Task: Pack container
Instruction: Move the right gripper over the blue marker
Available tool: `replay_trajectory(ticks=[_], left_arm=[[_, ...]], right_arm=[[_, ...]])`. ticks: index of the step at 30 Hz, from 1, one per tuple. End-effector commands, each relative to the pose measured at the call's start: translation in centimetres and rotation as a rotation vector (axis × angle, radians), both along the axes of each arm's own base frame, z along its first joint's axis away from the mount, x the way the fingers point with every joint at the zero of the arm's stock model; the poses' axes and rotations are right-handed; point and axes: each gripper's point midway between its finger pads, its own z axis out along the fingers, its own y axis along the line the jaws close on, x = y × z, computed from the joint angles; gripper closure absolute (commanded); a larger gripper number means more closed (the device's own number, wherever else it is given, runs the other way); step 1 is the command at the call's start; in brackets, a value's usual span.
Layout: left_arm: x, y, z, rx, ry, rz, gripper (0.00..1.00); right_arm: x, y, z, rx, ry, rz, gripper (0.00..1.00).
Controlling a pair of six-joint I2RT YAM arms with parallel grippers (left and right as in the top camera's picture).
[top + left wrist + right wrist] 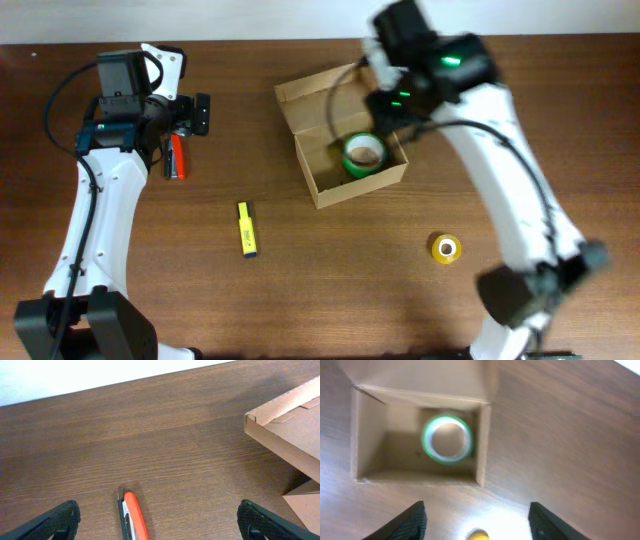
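The container (345,150) is sitting open, green tape roll (363,155) lying inside; right gripper (477,510) is hovering above it, jaws parted, empty; it should be rising straight, clearing the walls; yellow tape roll (445,248) is waiting right of the container, yellow marker (246,229) and orange pen (176,157) left of it; left gripper (157,517) is gaping empty over that pen.

Tape roll (363,155) in container (336,189) (open-topped), marker (246,229) well left

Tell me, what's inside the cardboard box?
A green tape roll lies flat on the floor of the box. From overhead, the right arm covers the box's far corner. The right wrist view shows nothing else inside.
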Motion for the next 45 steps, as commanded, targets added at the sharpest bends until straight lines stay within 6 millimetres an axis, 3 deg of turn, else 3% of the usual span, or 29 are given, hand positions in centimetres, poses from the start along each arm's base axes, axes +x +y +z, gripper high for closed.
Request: replay_trajectory(ticks=[1, 3, 8, 13, 16, 21, 32, 39, 45], left_arm=[[0.5, 0.1, 0.3, 0.017, -0.010, -0.008, 0.01], [0.4, 0.1, 0.3, 0.017, -0.010, -0.008, 0.00], [0.5, 0.1, 0.3, 0.017, -0.010, -0.008, 0.00], [0.5, 0.1, 0.3, 0.017, -0.010, -0.008, 0.00], [0.4, 0.1, 0.3, 0.017, -0.009, -0.008, 0.00], [0.4, 0.1, 0.3, 0.017, -0.010, -0.008, 0.00], [0.3, 0.1, 0.2, 0.016, -0.002, -0.008, 0.00], [0.4, 0.5, -0.2, 0.033, 0.006, 0.010, 0.00], [0.6, 1.0, -1.1, 0.049, 0.028, 0.026, 0.00]], right_arm=[[-2.8, -5.0, 2.8, -0.003, -0.061, -0.115, 0.31], [-5.8, -8.3, 3.7, 0.005, -0.082, -0.183, 0.25], [-10.7, -12.7, 3.8, -0.020, -0.159, -0.226, 0.02], [-15.2, -16.2, 0.2, -0.060, -0.207, -0.300, 0.01], [-16.5, -17.6, -2.4, -0.044, -0.191, -0.394, 0.01], [-15.9, -18.4, -5.1, 0.043, -0.097, -0.472, 0.01], [-10.9, -22.6, -10.9, 0.101, 0.215, -0.514, 0.02], [-10.8, -24.6, -14.3, 0.113, 0.339, -0.492, 0.06], [-10.6, -26.4, -14.9, 0.091, 0.330, -0.439, 0.06]])
